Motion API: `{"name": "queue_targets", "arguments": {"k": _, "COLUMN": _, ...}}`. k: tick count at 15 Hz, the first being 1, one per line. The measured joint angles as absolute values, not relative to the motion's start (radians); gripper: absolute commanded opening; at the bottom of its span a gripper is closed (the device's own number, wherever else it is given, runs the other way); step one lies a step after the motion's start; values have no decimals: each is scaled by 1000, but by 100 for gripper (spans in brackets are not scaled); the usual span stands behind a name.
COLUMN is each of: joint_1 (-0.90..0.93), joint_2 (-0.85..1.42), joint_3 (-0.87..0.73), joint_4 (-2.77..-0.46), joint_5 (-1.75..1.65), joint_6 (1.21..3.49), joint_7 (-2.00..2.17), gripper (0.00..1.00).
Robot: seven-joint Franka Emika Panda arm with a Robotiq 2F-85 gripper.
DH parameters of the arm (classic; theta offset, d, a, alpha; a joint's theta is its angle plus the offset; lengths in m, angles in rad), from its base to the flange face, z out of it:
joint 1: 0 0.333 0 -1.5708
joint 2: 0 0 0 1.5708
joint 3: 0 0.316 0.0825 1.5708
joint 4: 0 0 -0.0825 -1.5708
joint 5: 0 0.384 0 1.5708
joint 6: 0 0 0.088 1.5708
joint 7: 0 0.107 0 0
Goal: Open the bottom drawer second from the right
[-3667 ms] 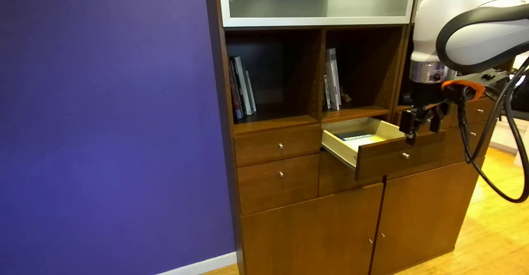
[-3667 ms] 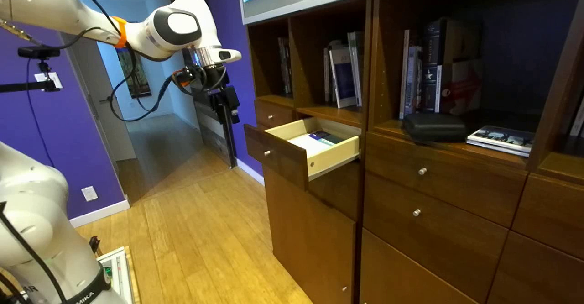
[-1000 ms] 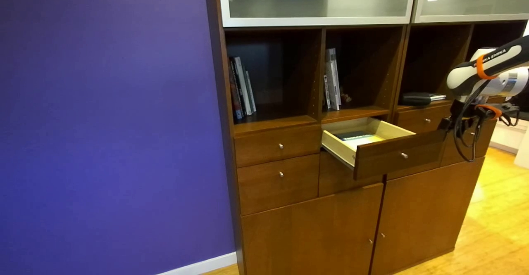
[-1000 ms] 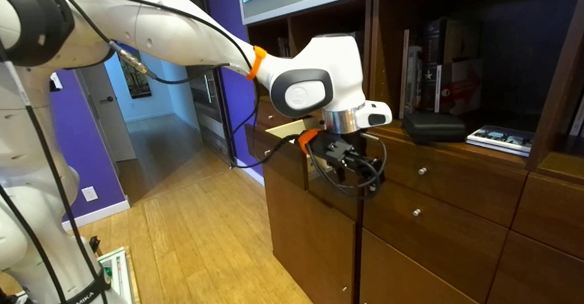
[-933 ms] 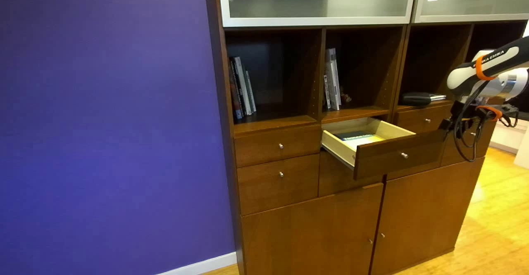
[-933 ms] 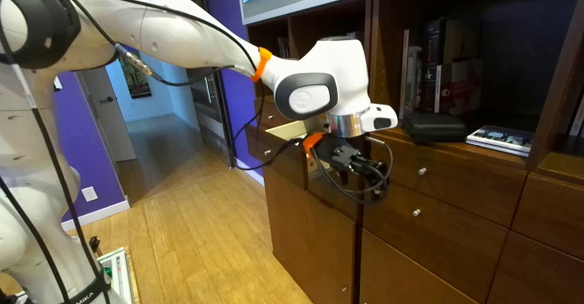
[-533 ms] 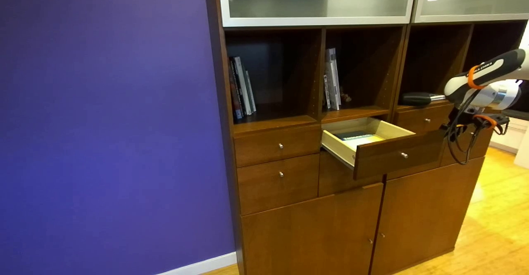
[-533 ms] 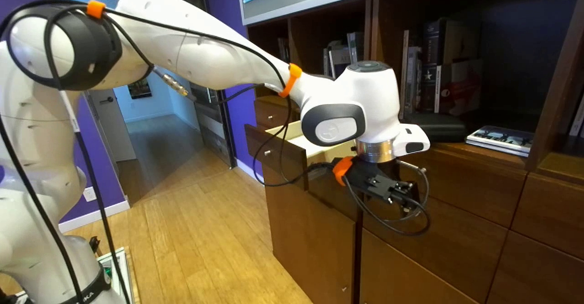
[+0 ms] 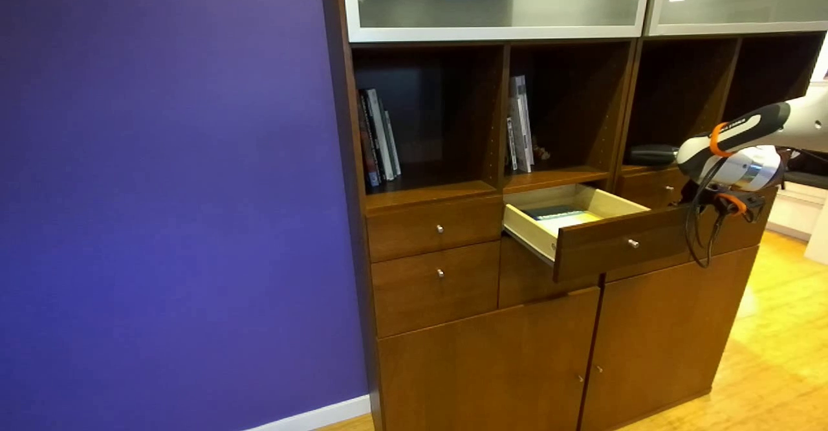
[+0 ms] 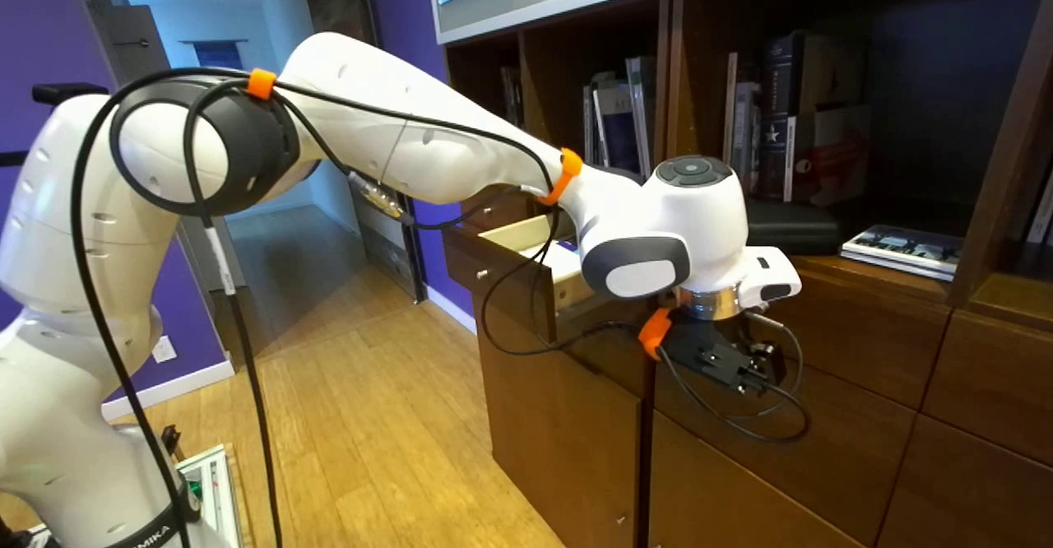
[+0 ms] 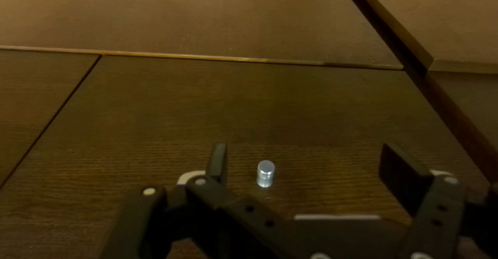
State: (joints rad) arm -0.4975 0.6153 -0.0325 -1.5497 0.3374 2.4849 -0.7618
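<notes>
Wood floor (image 10: 387, 416), brown cabinet (image 9: 504, 360) on it

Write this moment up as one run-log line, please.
bottom drawer: shut, task unfinished; tool: open; knob: within tool's opening in wrist view, ungripped; one upper drawer: pulled out

Bright floor (image 9: 770, 327), dim shelves (image 9: 446, 120).

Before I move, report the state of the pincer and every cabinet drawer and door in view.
Pincer: open, knob ungripped.
Bottom drawer second from the right: shut.
Upper drawer second from the left: pulled out.
Other visible drawers: shut.
Left lower door: seems slightly ajar.
Right lower door: looks shut.
Frosted upper doors: look shut.
</notes>
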Motion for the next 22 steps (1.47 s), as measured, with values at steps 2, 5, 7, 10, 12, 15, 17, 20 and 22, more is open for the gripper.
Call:
{"name": "queue_targets", "arguments": {"k": 2, "joint_1": -513, "joint_2": 646, "joint_3": -11, "joint_4": -1510, "joint_5": 337, "joint_6": 2485, "joint_7": -763, "gripper": 68}}
{"name": "queue_targets", "arguments": {"k": 5, "joint_1": -527, "joint_2": 685, "joint_3": 4, "joint_4": -1461, "joint_5": 337, "joint_6": 2485, "joint_7": -765, "gripper": 47}}
{"name": "queue_targets", "arguments": {"k": 7, "joint_1": -534, "joint_2": 707, "joint_3": 9, "joint_4": -1433, "joint_5": 337, "joint_6": 2485, "joint_7": -765, "gripper": 33}}
{"name": "queue_targets", "arguments": {"k": 10, "joint_1": -540, "joint_2": 735, "joint_3": 12, "joint_4": -1400, "joint_5": 337, "joint_6": 2485, "joint_7": -767, "gripper": 12}}
{"name": "queue_targets", "arguments": {"k": 12, "joint_1": -544, "joint_2": 751, "joint_3": 15, "joint_4": -1380, "joint_5": 336, "joint_6": 2485, "joint_7": -767, "gripper": 1}}
{"name": "queue_targets", "arguments": {"k": 15, "joint_1": -549, "joint_2": 753, "joint_3": 23, "joint_4": -1377, "joint_5": 336, "joint_6": 2473, "joint_7": -766, "gripper": 4}}
{"name": "queue_targets", "arguments": {"k": 17, "joint_1": -549, "joint_2": 753, "joint_3": 22, "joint_4": -1375, "joint_5": 333, "joint_6": 2469, "joint_7": -766, "gripper": 4}}
{"name": "queue_targets", "arguments": {"k": 20, "joint_1": -548, "joint_2": 753, "joint_3": 21, "joint_4": -1374, "joint_5": 330, "joint_6": 2468, "joint_7": -767, "gripper": 4}}
{"name": "queue_targets", "arguments": {"k": 22, "joint_1": -548, "joint_2": 749, "joint_3": 19, "joint_4": -1380, "joint_5": 330, "joint_6": 2468, "joint_7": -771, "gripper": 4}}
